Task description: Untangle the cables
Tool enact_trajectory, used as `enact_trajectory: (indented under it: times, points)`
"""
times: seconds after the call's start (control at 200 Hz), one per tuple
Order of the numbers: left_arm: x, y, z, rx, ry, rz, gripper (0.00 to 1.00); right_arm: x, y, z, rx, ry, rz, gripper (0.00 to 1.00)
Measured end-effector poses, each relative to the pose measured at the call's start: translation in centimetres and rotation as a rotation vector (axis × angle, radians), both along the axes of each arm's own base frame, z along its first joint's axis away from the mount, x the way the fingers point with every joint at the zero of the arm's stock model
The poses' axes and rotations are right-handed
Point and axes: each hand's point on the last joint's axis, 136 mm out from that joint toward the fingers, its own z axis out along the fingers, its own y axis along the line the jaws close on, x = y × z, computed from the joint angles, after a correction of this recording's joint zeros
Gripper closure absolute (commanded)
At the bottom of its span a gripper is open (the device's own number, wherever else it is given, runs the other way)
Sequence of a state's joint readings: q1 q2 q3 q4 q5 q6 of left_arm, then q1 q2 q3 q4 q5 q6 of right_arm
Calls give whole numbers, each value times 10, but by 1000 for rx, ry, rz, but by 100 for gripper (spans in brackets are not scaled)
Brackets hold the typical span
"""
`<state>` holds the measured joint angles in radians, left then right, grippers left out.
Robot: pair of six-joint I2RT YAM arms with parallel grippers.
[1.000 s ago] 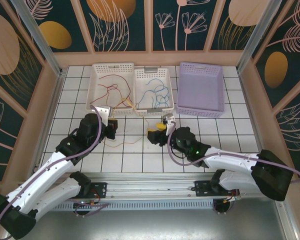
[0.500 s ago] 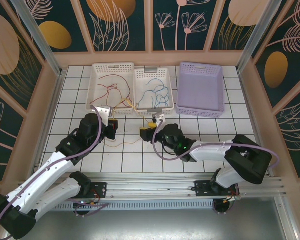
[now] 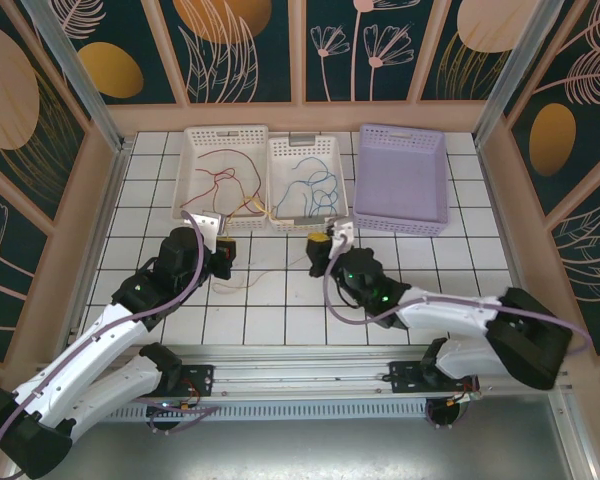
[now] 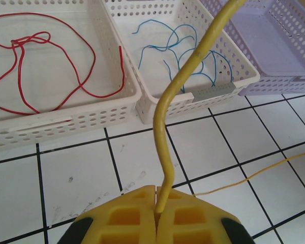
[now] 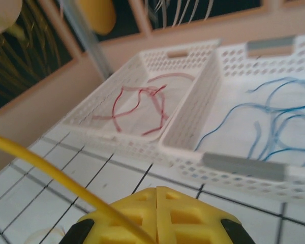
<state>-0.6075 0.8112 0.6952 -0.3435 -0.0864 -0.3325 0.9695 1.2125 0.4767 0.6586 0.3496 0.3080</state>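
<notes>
My left gripper is shut on a yellow cable that rises from its jaws and bends up to the right. My right gripper sits just below the middle basket. Its jaws are shut, and a yellow cable runs from the left into their seam. A thin yellow strand lies on the tiles between the grippers. Red cables lie in the left white basket. Blue cables lie in the middle one.
Three baskets stand in a row at the back: a white one, a second white one and a purple one. Wooden walls close the table on three sides. Open tiles lie in front of the baskets.
My right gripper was open; it swung left towards the left gripper, then came back right and shut on the yellow cable. The left arm has stayed still.
</notes>
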Motion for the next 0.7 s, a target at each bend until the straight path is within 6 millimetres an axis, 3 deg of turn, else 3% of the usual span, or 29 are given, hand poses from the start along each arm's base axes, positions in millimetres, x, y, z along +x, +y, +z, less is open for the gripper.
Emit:
enact_trajectory:
  times: [0.185,0.36,0.5,0.701]
  points:
    - [0,0,-1,6,3,-2,100,4,-75,43,80,-10,-233,100]
    - [1,0,-2,11,3,-4,100,4,-145,58,99,29,-442,100]
    - [2,0,-6,24,12,2,100,-3,-175,79,99,35,-529,100]
    - [5,2,-12,45,25,17,100,-15,-197,118,125,12,-582,100]
